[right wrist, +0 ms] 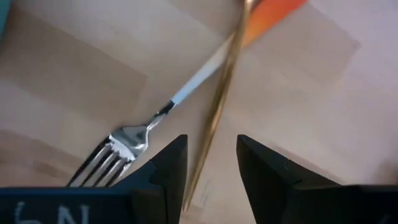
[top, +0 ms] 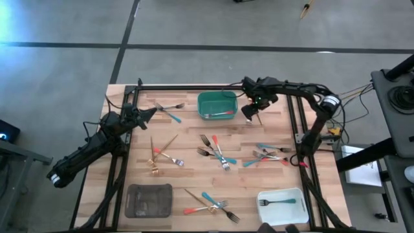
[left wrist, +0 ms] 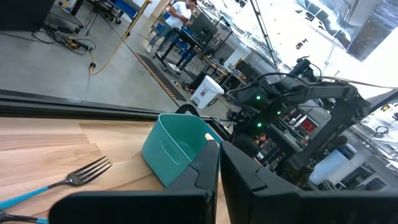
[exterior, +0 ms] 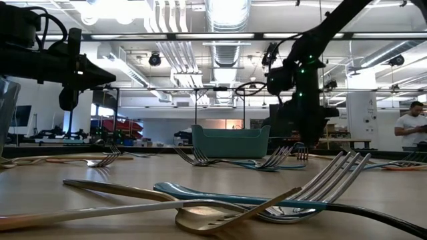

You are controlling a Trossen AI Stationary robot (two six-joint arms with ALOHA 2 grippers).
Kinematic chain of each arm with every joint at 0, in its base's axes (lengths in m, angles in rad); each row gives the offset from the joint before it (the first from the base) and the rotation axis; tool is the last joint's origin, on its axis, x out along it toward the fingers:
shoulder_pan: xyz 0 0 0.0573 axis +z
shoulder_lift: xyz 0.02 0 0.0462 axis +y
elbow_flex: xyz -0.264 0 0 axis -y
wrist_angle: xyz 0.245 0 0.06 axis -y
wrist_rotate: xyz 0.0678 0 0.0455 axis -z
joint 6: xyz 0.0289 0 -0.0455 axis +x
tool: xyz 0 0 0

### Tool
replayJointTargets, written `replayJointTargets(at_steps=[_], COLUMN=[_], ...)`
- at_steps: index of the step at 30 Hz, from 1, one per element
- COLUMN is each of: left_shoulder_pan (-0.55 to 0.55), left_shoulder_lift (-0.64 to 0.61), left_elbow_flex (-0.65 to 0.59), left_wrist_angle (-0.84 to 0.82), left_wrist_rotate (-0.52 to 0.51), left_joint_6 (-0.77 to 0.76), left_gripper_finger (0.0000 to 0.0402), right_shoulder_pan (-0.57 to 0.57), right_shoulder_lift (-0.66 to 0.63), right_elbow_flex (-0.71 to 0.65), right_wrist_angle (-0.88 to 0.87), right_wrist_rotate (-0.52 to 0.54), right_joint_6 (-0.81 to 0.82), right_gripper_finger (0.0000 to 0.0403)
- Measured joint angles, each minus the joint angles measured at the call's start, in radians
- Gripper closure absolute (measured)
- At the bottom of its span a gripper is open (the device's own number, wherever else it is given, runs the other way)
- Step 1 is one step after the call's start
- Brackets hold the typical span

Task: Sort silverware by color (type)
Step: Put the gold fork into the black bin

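My right gripper (top: 252, 116) hangs pointing down just right of the green tray (top: 217, 103), low over the table. In its wrist view the gripper (right wrist: 211, 146) is open. A slim gold utensil (right wrist: 217, 99) runs between the two fingers. It crosses over a silver fork with a red-orange handle (right wrist: 186, 90) that lies flat on the wood. I see no finger touching either one. My left gripper (top: 147, 114) waits shut at the far left, pointing level toward the green tray (left wrist: 177, 149). More silverware lies scattered over the table.
The green tray holds a red-orange-handled piece (top: 220, 114). The white tray (top: 281, 208) at the near right holds a teal fork (top: 277, 202). A grey tray (top: 149, 199) sits near left. Loose forks lie in a centre cluster (top: 217, 152), a right cluster (top: 268, 155), a near cluster (top: 210, 204), and gold ones at left (top: 158, 155).
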Motion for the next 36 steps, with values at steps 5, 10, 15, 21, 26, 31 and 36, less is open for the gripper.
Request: replayJointTargets(at_steps=[5, 10, 15, 21, 26, 31, 36], left_shoulder_pan=[0.0, 0.0, 0.0, 0.0, 0.0, 0.0, 0.0], left_shoulder_lift=[0.0, 0.0, 0.0, 0.0, 0.0, 0.0, 0.0], left_elbow_flex=[0.0, 0.0, 0.0, 0.0, 0.0, 0.0, 0.0], left_wrist_angle=[0.0, 0.0, 0.0, 0.0, 0.0, 0.0, 0.0], left_wrist_rotate=[0.0, 0.0, 0.0, 0.0, 0.0, 0.0, 0.0], left_joint_6=[0.0, 0.0, 0.0, 0.0, 0.0, 0.0, 0.0], left_gripper_finger=[0.0401, 0.0401, 0.0401, 0.0401, 0.0401, 0.0401, 0.0401], right_shoulder_pan=[0.0, -0.009, -0.027, -0.049, -0.062, -0.067, -0.068], right_shoulder_lift=[0.048, 0.083, 0.108, 0.115, 0.116, 0.116, 0.084], right_elbow_flex=[0.0, 0.0, 0.003, 0.003, 0.003, 0.002, -0.002], right_wrist_angle=[0.028, 0.058, 0.059, 0.067, 0.074, 0.077, 0.072], right_wrist_rotate=[0.0, 0.008, 0.001, -0.014, -0.026, -0.018, -0.044], right_joint_6=[-0.004, -0.035, -0.059, -0.095, -0.097, -0.096, -0.095], right_gripper_finger=[0.0273, 0.0273, 0.0273, 0.0282, 0.0349, 0.0384, 0.0387])
